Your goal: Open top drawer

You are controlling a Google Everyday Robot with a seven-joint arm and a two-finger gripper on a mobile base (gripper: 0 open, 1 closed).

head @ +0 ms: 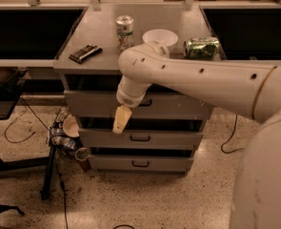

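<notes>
The top drawer (183,106) is the gray front just under the cabinet top, with a dark gap above it. Its small black bar handle (146,102) shows partly beside my wrist. My gripper (121,120) hangs tip-down in front of the drawer's lower left part, left of and a little below the handle, over the gap above the middle drawer (168,139). My white arm comes in from the right and crosses the cabinet's top edge. The bottom drawer (141,163) sits below.
On the cabinet top (102,37) stand an upright can (125,31) and a white bowl (160,36), with a green can (202,46) on its side and a flat black object (85,53). Clutter and cables (66,135) lie on the floor at the cabinet's left.
</notes>
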